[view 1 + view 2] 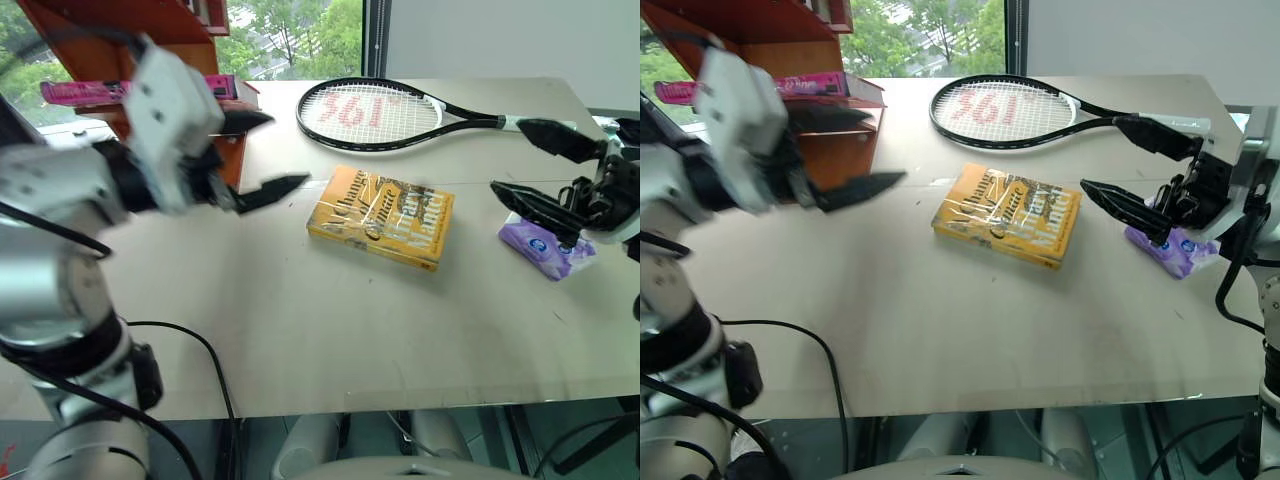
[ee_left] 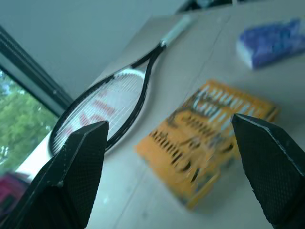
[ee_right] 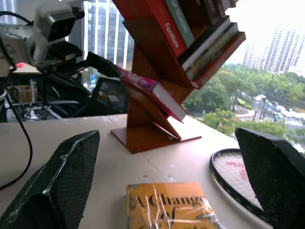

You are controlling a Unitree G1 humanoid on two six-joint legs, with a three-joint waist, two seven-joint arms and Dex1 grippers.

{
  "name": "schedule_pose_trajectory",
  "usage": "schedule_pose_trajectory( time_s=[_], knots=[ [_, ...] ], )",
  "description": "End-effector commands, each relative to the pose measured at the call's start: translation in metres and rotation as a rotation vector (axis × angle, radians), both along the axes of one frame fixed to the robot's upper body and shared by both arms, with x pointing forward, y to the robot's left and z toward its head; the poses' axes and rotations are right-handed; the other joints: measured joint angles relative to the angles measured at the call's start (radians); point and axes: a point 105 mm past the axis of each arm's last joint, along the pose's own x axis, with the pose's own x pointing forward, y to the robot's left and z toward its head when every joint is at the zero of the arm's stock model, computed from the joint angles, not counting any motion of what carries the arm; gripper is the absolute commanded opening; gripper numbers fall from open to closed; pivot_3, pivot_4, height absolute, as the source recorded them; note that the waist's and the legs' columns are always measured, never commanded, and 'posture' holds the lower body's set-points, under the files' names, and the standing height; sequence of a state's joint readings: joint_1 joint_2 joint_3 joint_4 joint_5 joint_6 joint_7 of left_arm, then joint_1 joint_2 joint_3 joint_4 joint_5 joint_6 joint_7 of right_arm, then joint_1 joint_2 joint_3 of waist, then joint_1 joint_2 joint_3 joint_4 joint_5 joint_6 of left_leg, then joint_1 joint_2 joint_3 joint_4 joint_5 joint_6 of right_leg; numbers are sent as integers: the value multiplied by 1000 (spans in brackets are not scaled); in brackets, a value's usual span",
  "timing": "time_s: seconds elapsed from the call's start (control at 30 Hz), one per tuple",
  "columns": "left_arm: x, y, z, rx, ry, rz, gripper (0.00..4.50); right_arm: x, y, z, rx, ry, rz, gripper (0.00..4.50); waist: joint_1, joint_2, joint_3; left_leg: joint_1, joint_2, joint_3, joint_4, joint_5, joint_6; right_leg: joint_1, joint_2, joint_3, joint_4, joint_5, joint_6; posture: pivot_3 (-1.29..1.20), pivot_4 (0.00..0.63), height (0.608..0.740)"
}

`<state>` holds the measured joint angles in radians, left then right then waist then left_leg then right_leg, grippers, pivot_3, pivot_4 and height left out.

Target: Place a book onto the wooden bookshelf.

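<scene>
Overhead, the left gripper [image 1: 262, 155] hangs with jaws released and empty beside the wooden bookshelf [image 1: 150, 30], where the book [image 1: 120, 90] lies on a slanted tier. Across the table [image 1: 300, 320], the right gripper [image 1: 535, 160] also gapes empty near the purple tissue pack [image 1: 545, 247]. From the right wrist, the magenta cover leans on the shelf behind the yellow-orange book [image 3: 169, 205] and the racket [image 3: 233, 176].
</scene>
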<state>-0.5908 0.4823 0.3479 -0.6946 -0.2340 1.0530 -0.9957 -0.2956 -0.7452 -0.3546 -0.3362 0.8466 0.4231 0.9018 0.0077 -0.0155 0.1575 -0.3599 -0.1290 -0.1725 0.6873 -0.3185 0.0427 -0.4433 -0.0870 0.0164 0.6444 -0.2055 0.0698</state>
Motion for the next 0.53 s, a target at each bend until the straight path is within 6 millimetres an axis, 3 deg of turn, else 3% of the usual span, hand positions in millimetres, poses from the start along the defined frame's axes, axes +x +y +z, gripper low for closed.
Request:
schedule_pose_trajectory(
  time_s=[0.03, 0.17, 0.27, 0.37, 0.53],
  knots=[
    [5, -2, -25, -122, 51, 105, 4219, 6, -14, -30, -46, 66, -114, 4500, 4, -1, 0, 0, 0, 0, 0, 0, 0, 0, 0, 0, -1, 0, 0, 0, 150, 740],
    [-13, 9, -92, -92, 213, 123, 4219, -13, -41, -75, -240, 163, -234, 4500, 4, 0, -1, -1, 0, 3, -2, 0, 0, -4, 1, 4, 0, 0, 0, 0, 150, 740],
    [-26, 35, -125, -71, 295, 189, 4219, -26, -64, -92, -322, 211, -334, 4500, 8, 3, -3, -1, 0, 4, -3, 0, 0, -4, 1, 5, -1, 0, 0, 0, 150, 740],
    [-38, 55, -145, -59, 347, 228, 4219, -36, -82, -106, -362, 254, -410, 4500, 14, 3, -3, 1, 0, 4, -3, 0, 0, -2, 1, 5, -1, 1, -1, 0, 150, 740],
    [-45, 64, -154, -45, 362, 234, 4219, -38, -89, -112, -367, 268, -425, 4500, 16, 5, -2, 16, 1, 4, -5, -3, 4, 15, 1, 6, -4, 0, 0, 0, 150, 740]
  ],
)
